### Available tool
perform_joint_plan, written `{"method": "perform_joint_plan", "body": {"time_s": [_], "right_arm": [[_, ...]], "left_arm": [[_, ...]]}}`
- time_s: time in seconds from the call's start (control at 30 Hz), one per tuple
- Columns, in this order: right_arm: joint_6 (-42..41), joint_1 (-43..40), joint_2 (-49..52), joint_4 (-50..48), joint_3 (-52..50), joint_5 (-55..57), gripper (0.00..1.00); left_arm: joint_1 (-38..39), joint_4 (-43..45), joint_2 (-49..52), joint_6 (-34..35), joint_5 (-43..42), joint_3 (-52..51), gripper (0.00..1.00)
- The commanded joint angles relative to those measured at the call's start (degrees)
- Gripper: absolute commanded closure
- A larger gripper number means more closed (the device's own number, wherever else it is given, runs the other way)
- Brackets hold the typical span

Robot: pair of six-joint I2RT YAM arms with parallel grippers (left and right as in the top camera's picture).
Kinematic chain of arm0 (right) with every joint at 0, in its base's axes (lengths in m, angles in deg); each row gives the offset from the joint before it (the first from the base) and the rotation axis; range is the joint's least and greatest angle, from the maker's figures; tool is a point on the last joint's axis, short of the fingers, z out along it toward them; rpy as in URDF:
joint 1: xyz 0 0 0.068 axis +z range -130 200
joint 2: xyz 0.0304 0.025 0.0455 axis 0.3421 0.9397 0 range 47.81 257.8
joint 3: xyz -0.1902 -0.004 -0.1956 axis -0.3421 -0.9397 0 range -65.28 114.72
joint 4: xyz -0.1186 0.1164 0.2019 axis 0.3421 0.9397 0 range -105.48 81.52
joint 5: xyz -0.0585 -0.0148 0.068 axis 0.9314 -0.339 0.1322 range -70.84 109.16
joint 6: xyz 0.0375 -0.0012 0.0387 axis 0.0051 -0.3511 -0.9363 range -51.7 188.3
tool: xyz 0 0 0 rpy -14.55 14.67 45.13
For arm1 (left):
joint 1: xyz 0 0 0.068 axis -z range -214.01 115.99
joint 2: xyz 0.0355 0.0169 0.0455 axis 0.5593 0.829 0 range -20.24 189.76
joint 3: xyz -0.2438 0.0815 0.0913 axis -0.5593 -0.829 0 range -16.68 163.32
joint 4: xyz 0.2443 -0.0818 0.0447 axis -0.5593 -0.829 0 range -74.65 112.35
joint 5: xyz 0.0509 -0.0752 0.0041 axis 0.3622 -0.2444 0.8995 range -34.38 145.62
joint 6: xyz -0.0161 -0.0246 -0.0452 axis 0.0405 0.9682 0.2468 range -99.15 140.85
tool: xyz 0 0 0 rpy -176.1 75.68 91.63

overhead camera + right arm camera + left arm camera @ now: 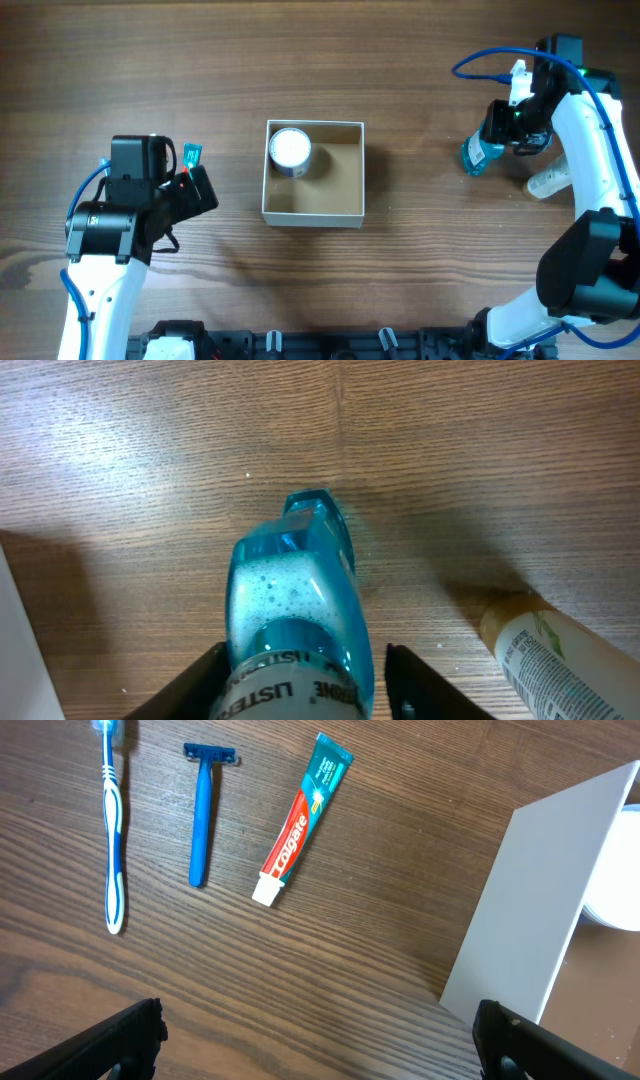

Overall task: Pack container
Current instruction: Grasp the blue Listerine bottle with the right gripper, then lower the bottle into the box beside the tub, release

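**Station Status: Container Packing, Both Arms Over the Bench**

**Container.** The container (335, 188) sits near the centre of the bench (400, 60), between the two arms. It is square and shallow, with thin white walls and a tan inside. A round white-lidded jar (290, 150) stands in its far-left corner as the overhead view shows it. The rest of the floor is bare. In the left wrist view, one white outer wall of the container (530, 930) fills the right side, with the jar (615, 870) showing behind it.

**Left end effector.** The left end effector (195, 190) is positioned left of the container and apart from it. Its fingers are spread wide with nothing between them (320, 1050). Three items lie on the bench ahead of it, side by side:
- a blue-and-white toothbrush (115, 830)
- a blue razor (203, 815)
- a toothpaste tube (300, 820), nearest the container

**Right end effector.** The right end effector (503, 130) is well to the right of the container. It is closing around a blue mouthwash bottle (295, 610), one finger on each side. A white bottle (560, 650) stands on the bench just beside it.
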Motion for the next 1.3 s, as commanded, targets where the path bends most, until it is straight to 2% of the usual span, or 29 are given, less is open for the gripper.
{"method": "perform_joint_plan", "body": {"time_s": [0.0,0.1,0.13,0.27,0.37,0.6,0.77,0.87,1.03,1.07,1.1,1.27], "right_arm": [[0.1,0.2,1.4,0.1,-0.1,-0.5,0.59],[0.1,0.2,1.4,0.2,-0.1,-0.5,0.61],[0.1,0.2,1.4,0.2,-0.1,-0.5,0.67],[0.1,0.2,1.4,0.3,-0.1,-0.5,0.73],[0.0,0.2,1.3,0.3,-0.1,-1.5,0.96],[-2.2,7.6,-6.7,8.3,7.6,0.9,0.96],[-6.7,20.9,-11.3,19.9,22.8,2.6,0.96],[-11.2,31.5,-11.2,18.7,26.2,3.9,0.95],[-16.7,42.2,-4.6,14.7,26.1,4.7,0.96],[-17.2,43.1,-3.1,14.7,26.1,4.7,0.96],[-21.4,44.2,2.5,13.7,26.1,5.0,0.96],[-27.2,44.2,9.8,8.4,26.1,4.7,0.96]], "left_arm": [[0.2,0.0,0.0,0.5,1.0,1.1,0.0],[0.2,0.0,0.0,0.5,1.0,1.1,0.0],[0.2,0.0,0.0,0.5,1.0,1.1,0.0],[0.2,0.0,0.0,0.5,1.0,1.1,0.0],[0.2,0.0,0.0,0.5,1.0,1.1,0.0],[0.2,0.0,0.0,0.5,1.0,1.1,0.0],[0.2,0.0,0.0,0.5,1.0,1.1,0.0],[0.2,0.0,0.0,0.5,0.9,1.1,0.0],[0.2,0.0,0.0,0.5,0.9,1.1,0.0],[0.2,0.0,0.0,0.5,1.0,1.1,0.0],[0.2,0.0,0.0,0.5,0.9,1.1,0.0],[0.2,0.0,0.0,0.5,0.9,1.1,0.0]]}}
